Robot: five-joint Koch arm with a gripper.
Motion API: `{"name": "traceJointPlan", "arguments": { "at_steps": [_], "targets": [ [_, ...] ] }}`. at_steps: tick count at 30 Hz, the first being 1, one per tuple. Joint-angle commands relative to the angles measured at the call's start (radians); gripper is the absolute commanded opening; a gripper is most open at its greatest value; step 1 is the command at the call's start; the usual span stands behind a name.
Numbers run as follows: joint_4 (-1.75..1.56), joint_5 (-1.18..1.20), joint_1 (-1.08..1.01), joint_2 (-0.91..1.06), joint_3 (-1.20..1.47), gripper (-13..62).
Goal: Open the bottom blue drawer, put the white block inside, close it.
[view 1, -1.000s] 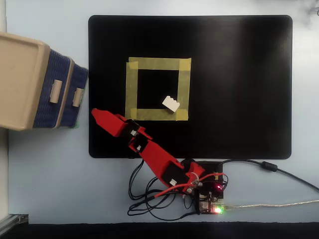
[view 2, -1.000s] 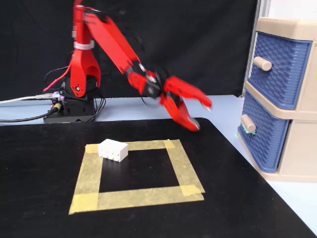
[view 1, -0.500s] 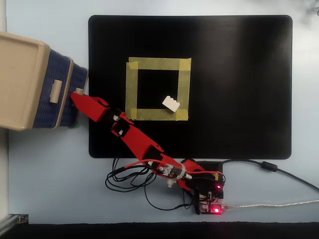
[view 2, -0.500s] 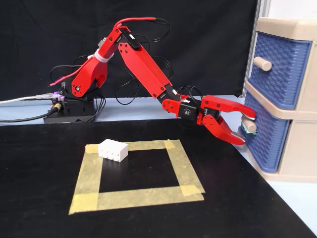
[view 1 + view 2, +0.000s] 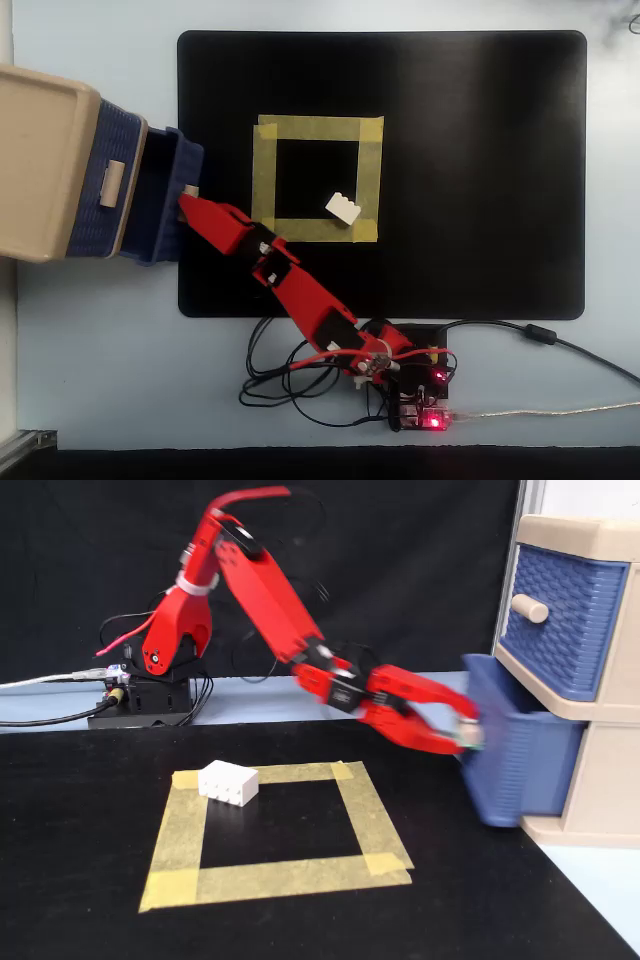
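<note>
Overhead view, left edge: beige cabinet seen from its top; bottom blue drawer pulled out onto the black mat, its interior showing dark; fixed view instead gives the ribbed drawer front at right, blurred; white block lies on the yellow tape square, lower right in overhead, upper left in fixed; gripper at the drawer handle, jaws narrowly parted around it; grip itself blurred.
</note>
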State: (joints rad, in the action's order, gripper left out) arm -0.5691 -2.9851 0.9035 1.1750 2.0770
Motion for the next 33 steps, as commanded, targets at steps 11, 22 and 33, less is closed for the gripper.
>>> {"name": "traceJointPlan", "arguments": {
  "at_steps": [11,22,33],
  "targets": [
    [-0.086,0.031,-0.078,0.21,0.342,32.1],
    [0.928,0.425,-0.187,0.884,0.21,33.6],
    [1.994,1.917,-0.63,0.75,-0.423,33.4]
  ]
}}
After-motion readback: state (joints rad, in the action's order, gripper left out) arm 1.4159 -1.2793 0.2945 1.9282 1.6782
